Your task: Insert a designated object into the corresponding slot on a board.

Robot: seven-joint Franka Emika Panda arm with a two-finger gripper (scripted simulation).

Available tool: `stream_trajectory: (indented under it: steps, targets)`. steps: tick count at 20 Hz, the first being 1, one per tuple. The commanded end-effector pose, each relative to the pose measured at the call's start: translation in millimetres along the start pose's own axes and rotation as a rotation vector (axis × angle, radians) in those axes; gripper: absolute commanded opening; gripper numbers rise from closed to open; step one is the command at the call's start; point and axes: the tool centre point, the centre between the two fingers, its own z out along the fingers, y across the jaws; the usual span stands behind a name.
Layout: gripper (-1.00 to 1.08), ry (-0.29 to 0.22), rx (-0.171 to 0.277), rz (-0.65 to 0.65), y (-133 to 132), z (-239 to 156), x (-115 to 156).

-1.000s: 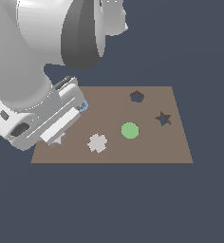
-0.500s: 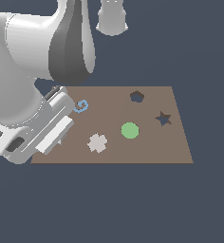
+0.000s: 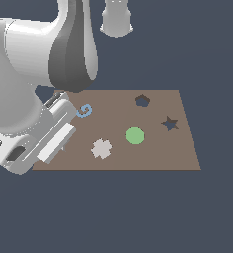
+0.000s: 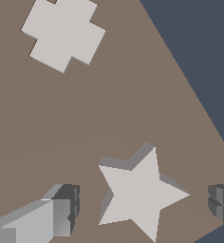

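Observation:
In the wrist view the pale grey-beige star block (image 4: 140,194) lies flat on the brown board (image 4: 133,109). My gripper (image 4: 143,204) is open and straddles it. One fingertip (image 4: 61,209) and the other (image 4: 223,199) stand on opposite sides of the star, each with a gap to it. In the exterior view the arm's hand (image 3: 49,138) covers the board's (image 3: 153,158) left end and hides the star block. The dark star-shaped slot (image 3: 170,123) is empty, near the board's edge on the exterior view's right.
A green disc (image 3: 135,136), a pale lobed cross-like piece (image 3: 101,148) (image 4: 64,33), a blue spiral (image 3: 84,110) and a dark pentagon-like hole (image 3: 142,101) share the board. The board's edge (image 4: 199,114) runs close to the star block.
The arm's hand has dropped and shifted toward the exterior view's left. The blue spiral, partly covered earlier, now shows in full. The pieces on the board have not moved.

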Motion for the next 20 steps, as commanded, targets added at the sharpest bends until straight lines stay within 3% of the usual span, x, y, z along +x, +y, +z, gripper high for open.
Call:
stream_trajectory:
  steps: [1,7,8,20]
  targets:
    - [1.0,0.0,0.001,0.0,-0.1,5.2,-0.1]
    - [1.0,0.0,0.001,-0.003,-0.1,18.8,0.4]
    - [-1.0,0.0,0.001,-0.003,-0.1,18.8,0.4]
    - [-1.0,0.0,0.0,-0.002,0.2,15.7,0.4]
